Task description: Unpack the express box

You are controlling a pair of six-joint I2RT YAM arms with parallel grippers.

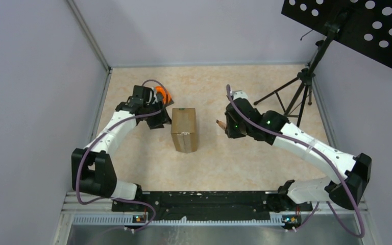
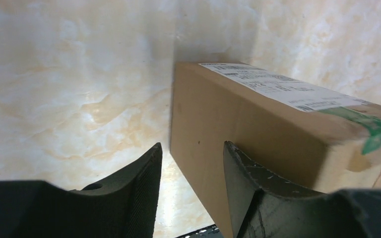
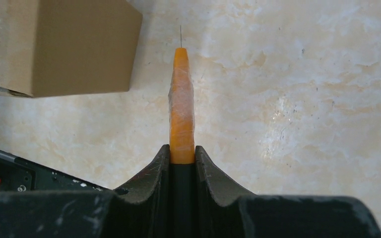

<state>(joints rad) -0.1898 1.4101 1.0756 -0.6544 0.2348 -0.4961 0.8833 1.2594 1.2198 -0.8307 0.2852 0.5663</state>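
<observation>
Brown corrugated cardboard express box (image 1: 184, 129) stood between the arms, its long axis upright. The left gripper (image 2: 192, 147), fingers apart, sat just beside its left face. The right gripper (image 3: 182, 156), clamped on an orange pointed tool (image 3: 181, 109), stood farther off to the right.

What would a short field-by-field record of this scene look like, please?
express box: closed, standing on the table between the two arms
shipping label: on the box's far side face
left gripper: open, holding nothing, close by the box's left side
right gripper: shut on an orange-wrapped pointed tool
tool tip: aimed towards the box, apart from it
task state: box not yet opened
</observation>
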